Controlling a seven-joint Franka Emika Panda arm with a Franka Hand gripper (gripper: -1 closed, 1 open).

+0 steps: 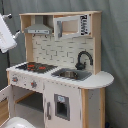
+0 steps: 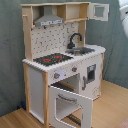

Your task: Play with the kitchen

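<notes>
Arm sits high at the first exterior view's left edge, well apart from the toy kitchen, which stands upright mid-scene with oven door swung open sideways; hob lies below-right of it; finger state: cannot tell.

I see only a white section of the arm at the upper part of the first exterior view's left edge, tilted, with dark-tipped gripper fingers on its side. In the second exterior view, a white rounded arm segment sits at the top of the second exterior view's right edge, cut off by the frame. I find the gripper in the first exterior view.
</notes>
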